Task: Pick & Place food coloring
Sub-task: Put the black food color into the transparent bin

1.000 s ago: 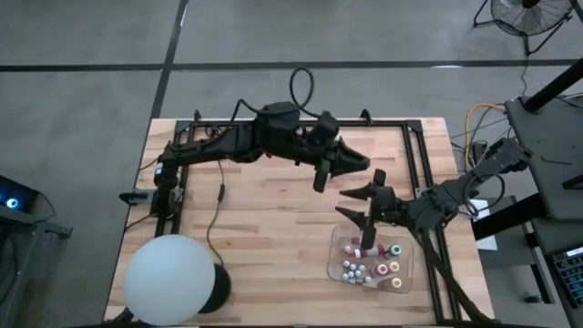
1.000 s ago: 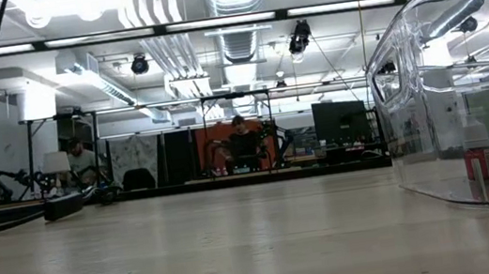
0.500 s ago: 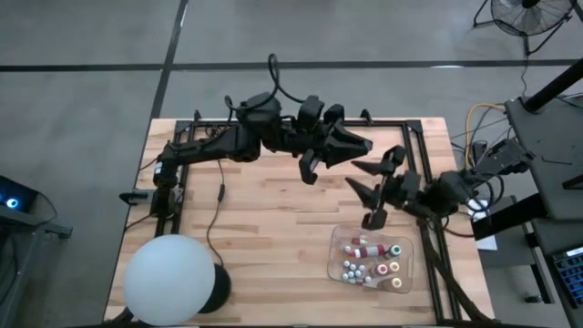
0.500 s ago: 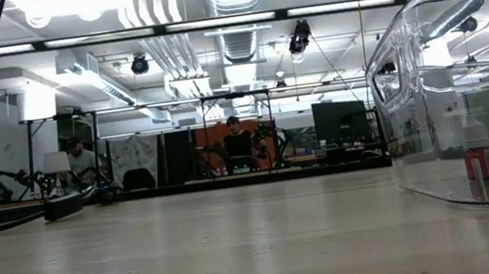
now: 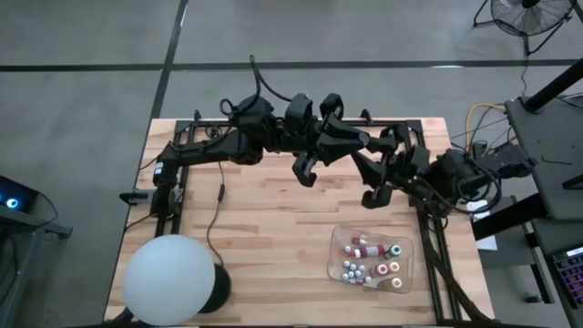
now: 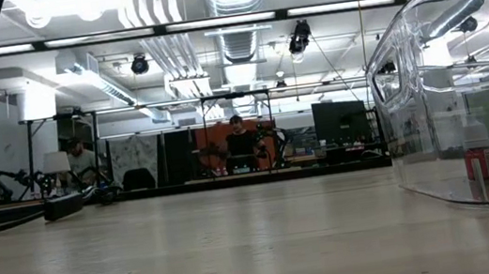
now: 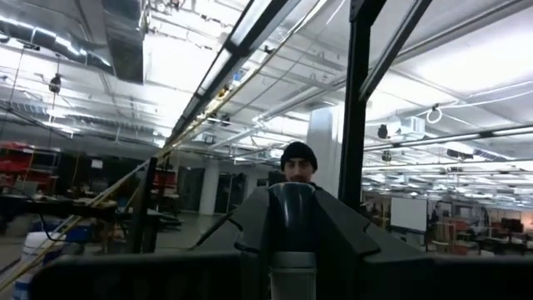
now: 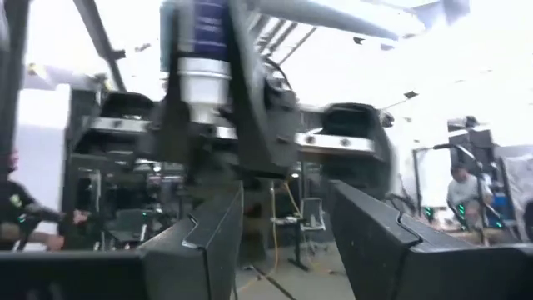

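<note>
Wooden counter (image 5: 264, 228): food coloring (image 5: 371, 260) lies in a clear tray away from both raised grippers; right gripper (image 5: 371, 178), fingers apart, is nearer; left gripper (image 5: 310, 162) holds a bottle.

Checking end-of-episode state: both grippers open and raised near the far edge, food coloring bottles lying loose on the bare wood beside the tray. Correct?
Not quite. The high view shows the remaining food coloring bottles inside the clear tray, not loose on the wood. Only the right gripper is open; the left gripper holds a bottle. Both are raised near the table's far edge.
</note>
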You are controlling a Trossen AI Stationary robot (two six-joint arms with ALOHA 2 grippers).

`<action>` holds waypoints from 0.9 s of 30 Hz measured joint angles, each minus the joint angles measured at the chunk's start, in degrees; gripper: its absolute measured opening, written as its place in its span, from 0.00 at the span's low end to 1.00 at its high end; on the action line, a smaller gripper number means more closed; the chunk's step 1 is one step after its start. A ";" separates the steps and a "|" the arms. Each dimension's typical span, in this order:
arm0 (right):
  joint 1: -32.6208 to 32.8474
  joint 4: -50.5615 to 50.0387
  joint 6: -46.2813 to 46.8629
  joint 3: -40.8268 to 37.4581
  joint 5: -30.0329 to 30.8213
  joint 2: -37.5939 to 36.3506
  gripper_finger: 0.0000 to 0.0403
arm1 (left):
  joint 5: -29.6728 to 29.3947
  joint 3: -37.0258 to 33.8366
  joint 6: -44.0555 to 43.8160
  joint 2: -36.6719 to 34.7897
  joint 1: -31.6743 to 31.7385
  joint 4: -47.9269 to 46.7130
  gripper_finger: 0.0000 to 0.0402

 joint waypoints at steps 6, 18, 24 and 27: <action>-0.14 -14.32 1.21 7.76 -0.55 2.09 0.39 | 0.49 0.00 -0.61 0.00 0.39 0.37 0.11; 0.46 -32.41 7.68 21.60 -0.53 6.05 0.34 | 4.79 -0.36 -3.42 -2.56 2.35 -4.54 0.11; 1.19 -33.92 7.89 23.74 -0.57 6.05 0.33 | 4.73 -0.79 -2.19 -2.95 2.57 -7.00 0.11; 1.19 -33.69 6.99 23.90 -0.55 6.10 0.33 | 4.76 -0.88 -2.49 -3.06 2.59 -7.04 0.11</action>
